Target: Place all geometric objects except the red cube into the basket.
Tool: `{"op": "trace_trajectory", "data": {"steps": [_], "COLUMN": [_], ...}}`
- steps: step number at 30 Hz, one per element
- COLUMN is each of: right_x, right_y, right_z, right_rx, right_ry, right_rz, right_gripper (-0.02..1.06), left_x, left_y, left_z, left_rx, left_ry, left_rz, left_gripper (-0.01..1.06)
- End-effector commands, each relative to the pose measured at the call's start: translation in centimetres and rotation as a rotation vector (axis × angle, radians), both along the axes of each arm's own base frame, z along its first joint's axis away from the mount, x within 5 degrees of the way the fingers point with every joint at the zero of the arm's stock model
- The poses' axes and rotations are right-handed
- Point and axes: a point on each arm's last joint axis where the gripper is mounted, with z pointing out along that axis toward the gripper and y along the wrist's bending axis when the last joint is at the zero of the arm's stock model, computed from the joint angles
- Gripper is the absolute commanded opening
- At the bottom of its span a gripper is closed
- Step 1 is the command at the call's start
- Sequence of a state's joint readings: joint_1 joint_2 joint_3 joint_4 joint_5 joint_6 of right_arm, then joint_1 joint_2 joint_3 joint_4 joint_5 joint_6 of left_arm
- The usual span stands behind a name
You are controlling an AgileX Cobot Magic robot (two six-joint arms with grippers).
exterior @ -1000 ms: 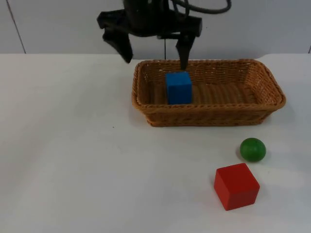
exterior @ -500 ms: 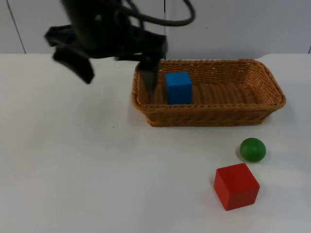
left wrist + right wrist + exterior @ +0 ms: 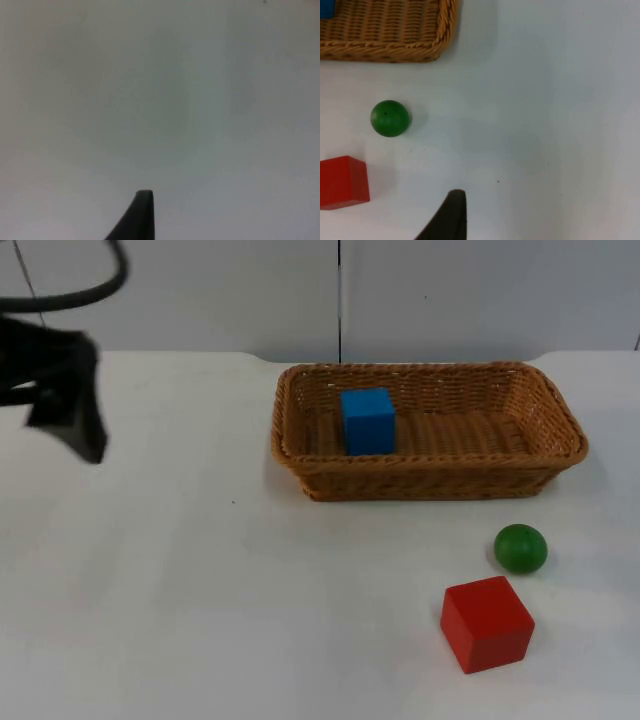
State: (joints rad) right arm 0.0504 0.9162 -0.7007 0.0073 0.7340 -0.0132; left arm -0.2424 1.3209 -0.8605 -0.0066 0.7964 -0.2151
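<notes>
Counting one blue cube point(image 3: 368, 421) in basket point(image 3: 430, 483), one green ball point(image 3: 521, 548), one red cube point(image 3: 487, 624).

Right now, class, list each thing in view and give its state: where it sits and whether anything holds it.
Blue cube: in the basket, free.
Basket: on the table, holding one cube.
Green ball: on the table, outside the basket, free.
Red cube: on the table near the ball, free.
Left gripper: off to the table's left side, holding nothing.

White table point(image 3: 200, 620), wicker basket point(image 3: 430, 480) at back, green ball point(image 3: 521, 548) just beside red cube point(image 3: 487, 623)
</notes>
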Motion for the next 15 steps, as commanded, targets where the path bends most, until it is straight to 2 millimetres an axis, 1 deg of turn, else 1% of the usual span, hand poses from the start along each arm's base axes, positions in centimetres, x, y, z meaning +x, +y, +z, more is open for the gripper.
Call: {"op": "trace_trajectory", "data": {"steps": [1,2,3,4,7,12,15], "right_x": [0.0,0.0,0.0,0.0,0.0,0.0,0.0], "right_y": [-0.1,-0.1,-0.1,-0.1,-0.1,-0.1,-0.1], "right_z": [0.1,0.1,0.1,0.1,0.1,0.1,0.1], "right_rx": [0.001,0.001,0.001,0.001,0.005,0.005,0.005], "right_ry": [-0.009,-0.009,-0.009,-0.009,-0.009,-0.006,-0.001], "right_rz": [-0.005,-0.005,-0.005,-0.005,-0.006,-0.006,-0.006], "right_gripper": [1.05,1.05,1.05,1.05,1.05,1.05,1.05], "left_x": [-1.0,-1.6,-1.6,-2.5,-3.9,-4.6,-4.8], "left_y": [0.6,0.9,0.9,1.3,1.6,1.8,1.8], "left_z": [0.1,0.2,0.2,0.1,0.3,0.8,0.9], "left_rx": [-0.014,-0.016,-0.016,-0.016,-0.019,-0.02,-0.017], "left_ry": [-0.012,-0.022,-0.022,-0.022,-0.032,-0.034,-0.039], "left_rz": [0.022,0.03,0.03,0.038,0.038,0.037,0.036], "left_gripper": [1.05,1.05,1.05,1.05,1.05,1.05,1.05]}}
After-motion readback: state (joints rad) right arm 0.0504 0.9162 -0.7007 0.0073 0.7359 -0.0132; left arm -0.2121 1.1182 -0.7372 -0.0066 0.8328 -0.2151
